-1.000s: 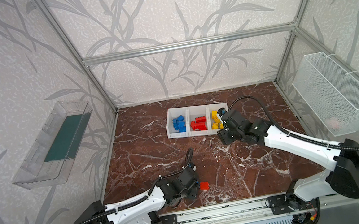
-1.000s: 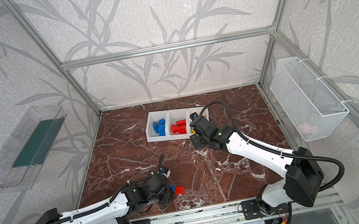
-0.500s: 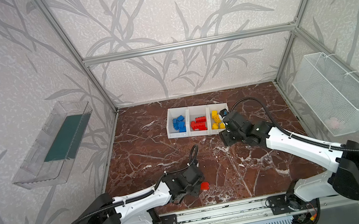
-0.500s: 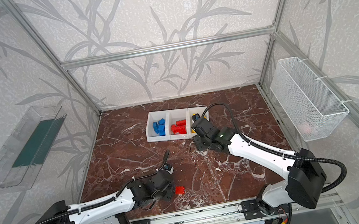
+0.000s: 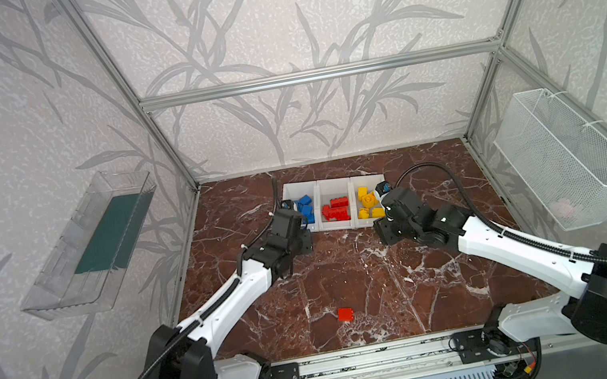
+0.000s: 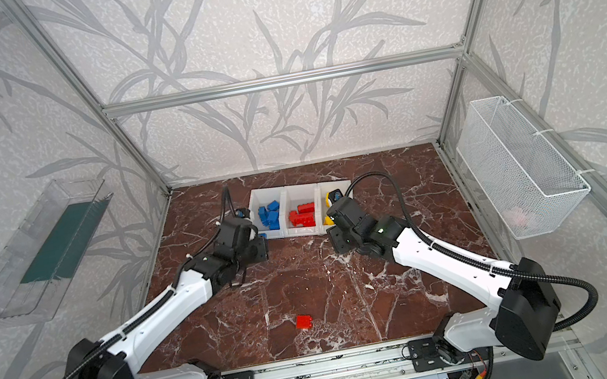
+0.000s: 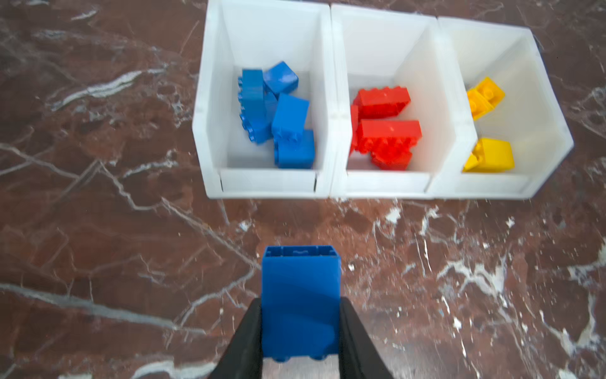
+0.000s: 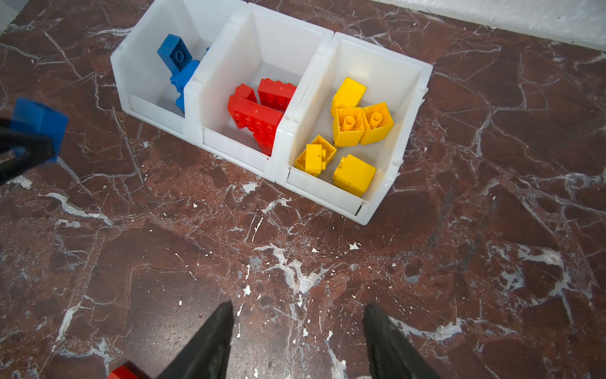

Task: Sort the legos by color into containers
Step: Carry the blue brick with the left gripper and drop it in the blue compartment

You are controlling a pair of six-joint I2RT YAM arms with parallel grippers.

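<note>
Three joined white containers stand at the back of the marble floor, holding blue legos, red legos and yellow legos from left to right. My left gripper is shut on a blue lego, held above the floor just in front of the blue container; the same lego shows in the right wrist view. My right gripper is open with nothing in it, in front of the yellow container. One red lego lies alone near the front edge.
A clear plastic tray hangs on the left wall and a white wire basket on the right wall. An aluminium rail runs along the front, where both arm bases sit.
My left gripper closed on the blue lego beside the red one at the front and carried it back to the containers. The right gripper drew back a little from the yellow container.
</note>
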